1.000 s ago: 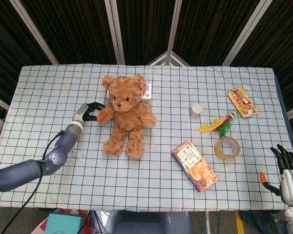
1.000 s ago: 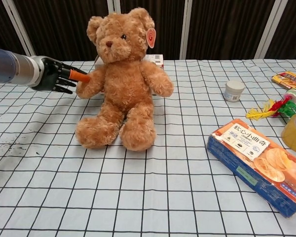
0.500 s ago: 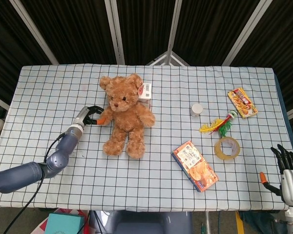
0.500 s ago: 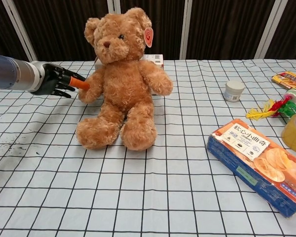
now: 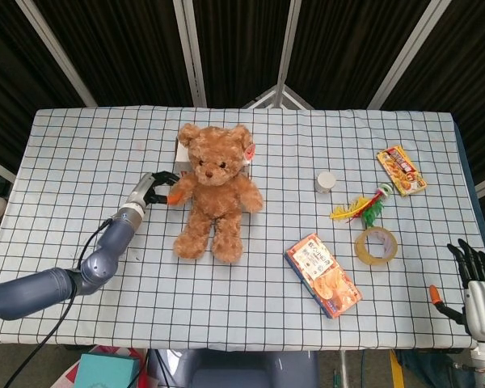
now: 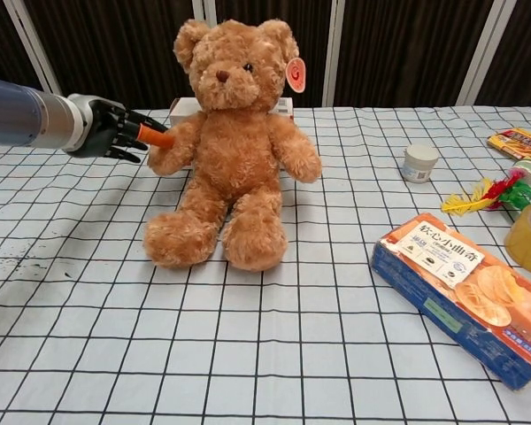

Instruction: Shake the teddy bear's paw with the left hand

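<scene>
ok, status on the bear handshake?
Left hand holding bear's paw. Right hand idle, open, at table edge. Bear upright. Nothing in the way.

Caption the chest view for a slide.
Left hand holds the seated teddy bear by its paw on a checked tablecloth.

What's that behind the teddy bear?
A white box with a red-marked end sits behind the teddy bear. The bear covers its middle, so any label is hidden.
</scene>
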